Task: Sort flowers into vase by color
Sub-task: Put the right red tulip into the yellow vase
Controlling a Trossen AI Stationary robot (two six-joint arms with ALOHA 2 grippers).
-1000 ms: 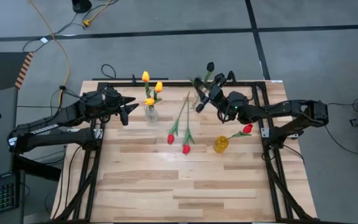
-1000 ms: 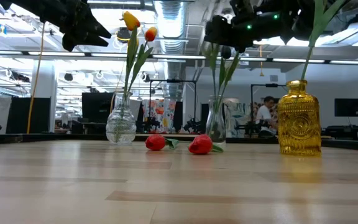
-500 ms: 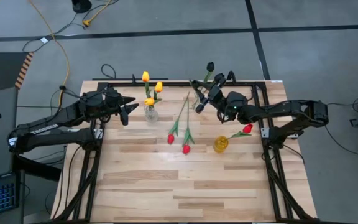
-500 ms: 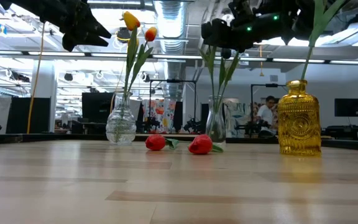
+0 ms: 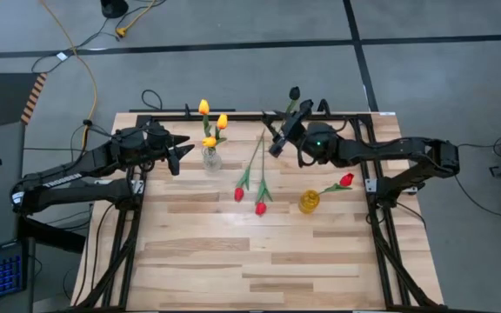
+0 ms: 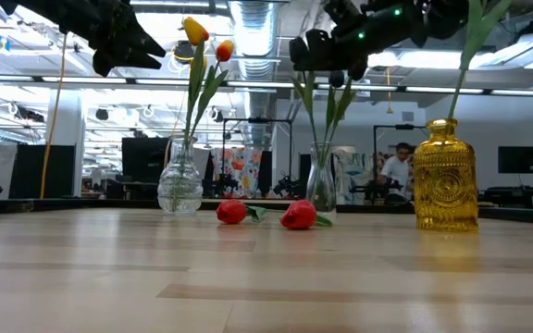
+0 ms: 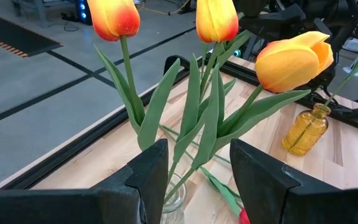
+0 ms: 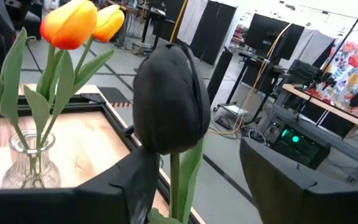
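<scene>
The right pincer (image 5: 276,142) stands wide around the black tulip (image 8: 170,99), letting it rest in its vase. The left pincer (image 5: 179,149) waits, open, upper left.

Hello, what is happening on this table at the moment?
Two robot arms sort artificial tulips into vases by color. The right claw is open at the clear vase holding a black tulip. Three yellow tulips stand in another clear vase, with the left claw open beside it. One red tulip is in the amber vase; two red tulips lie on the table.
</scene>
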